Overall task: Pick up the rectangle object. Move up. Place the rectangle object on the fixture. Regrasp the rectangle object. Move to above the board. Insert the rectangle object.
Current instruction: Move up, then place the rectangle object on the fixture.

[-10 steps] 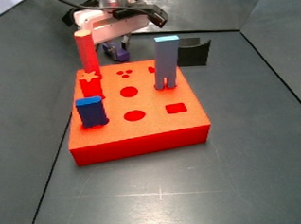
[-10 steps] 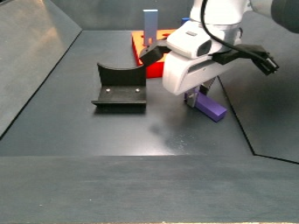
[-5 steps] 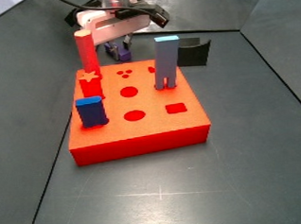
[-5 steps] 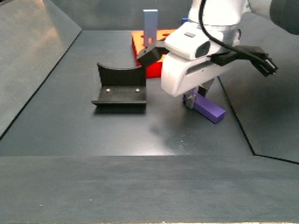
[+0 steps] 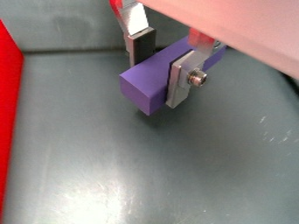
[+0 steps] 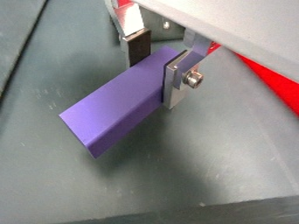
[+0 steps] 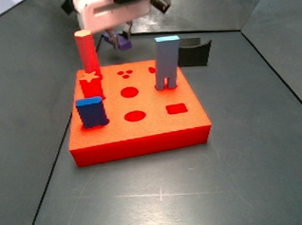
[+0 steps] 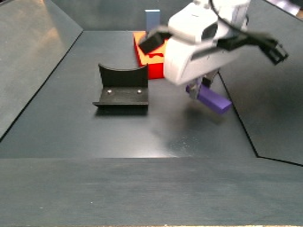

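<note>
The rectangle object (image 5: 146, 85), a smooth purple block, sits between the fingers of my gripper (image 5: 162, 70), which is shut on it near one end. Its long free end (image 6: 111, 118) sticks out past the fingers. In both side views the gripper (image 8: 203, 89) hangs above the dark floor with the block (image 8: 218, 100) lifted off it, between the board (image 8: 148, 55) and the side wall. The red board (image 7: 142, 134) lies mid-floor. The black fixture (image 8: 120, 87) (image 7: 195, 51) stands apart from the gripper, behind the board.
On the board stand a red post (image 7: 84, 51), a tall grey-blue post (image 7: 167, 63) and a short dark-blue block (image 7: 91, 112). Sloping dark walls (image 8: 48, 62) close in the floor on both sides.
The gripper has risen from the floor, carrying the purple block up with it. The board, its posts and the fixture have not moved.
</note>
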You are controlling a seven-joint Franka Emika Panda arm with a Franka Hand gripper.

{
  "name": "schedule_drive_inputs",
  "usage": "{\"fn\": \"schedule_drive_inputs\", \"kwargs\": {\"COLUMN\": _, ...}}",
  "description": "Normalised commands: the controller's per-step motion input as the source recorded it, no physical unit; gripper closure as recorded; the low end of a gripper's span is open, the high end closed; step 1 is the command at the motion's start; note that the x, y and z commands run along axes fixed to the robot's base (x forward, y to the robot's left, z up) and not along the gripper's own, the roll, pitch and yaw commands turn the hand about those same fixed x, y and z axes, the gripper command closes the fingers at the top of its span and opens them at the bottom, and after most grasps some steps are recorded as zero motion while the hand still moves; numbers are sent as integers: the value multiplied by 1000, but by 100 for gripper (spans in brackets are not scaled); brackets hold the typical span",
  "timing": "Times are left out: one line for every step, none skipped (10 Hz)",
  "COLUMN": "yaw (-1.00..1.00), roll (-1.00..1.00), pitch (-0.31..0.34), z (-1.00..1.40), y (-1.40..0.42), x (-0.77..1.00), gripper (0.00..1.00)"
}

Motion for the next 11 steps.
{"fn": "schedule_drive_inputs", "kwargs": {"yaw": -18, "roll": 22, "pitch": 55, "z": 249, "y": 3, "x": -25, "gripper": 100}}
{"fn": "schedule_drive_inputs", "kwargs": {"yaw": 0, "roll": 0, "pitch": 0, "z": 1000, "y": 0, "x": 0, "gripper": 100}}
{"fn": "schedule_drive_inputs", "kwargs": {"yaw": -1, "roll": 6, "pitch": -3, "z": 1000, "y": 1, "x": 3, "gripper": 100}}
{"fn": "schedule_drive_inputs", "kwargs": {"yaw": -5, "roll": 11, "pitch": 14, "z": 1000, "y": 2, "x": -10, "gripper": 100}}
{"fn": "schedule_drive_inputs", "kwargs": {"yaw": -8, "roll": 18, "pitch": 18, "z": 1000, "y": 3, "x": -16, "gripper": 100}}
{"fn": "schedule_drive_inputs", "kwargs": {"yaw": -12, "roll": 25, "pitch": 22, "z": 1000, "y": 5, "x": -21, "gripper": 100}}
{"fn": "schedule_drive_inputs", "kwargs": {"yaw": -14, "roll": 32, "pitch": 25, "z": 1000, "y": 7, "x": -26, "gripper": 100}}
{"fn": "schedule_drive_inputs", "kwargs": {"yaw": -15, "roll": 38, "pitch": 27, "z": 1000, "y": 9, "x": -31, "gripper": 100}}
{"fn": "schedule_drive_inputs", "kwargs": {"yaw": -16, "roll": 44, "pitch": 33, "z": 1000, "y": 11, "x": -35, "gripper": 100}}
{"fn": "schedule_drive_inputs", "kwargs": {"yaw": -16, "roll": 52, "pitch": 41, "z": 820, "y": 15, "x": -31, "gripper": 100}}
{"fn": "schedule_drive_inputs", "kwargs": {"yaw": -16, "roll": 57, "pitch": 48, "z": 657, "y": 16, "x": -23, "gripper": 100}}
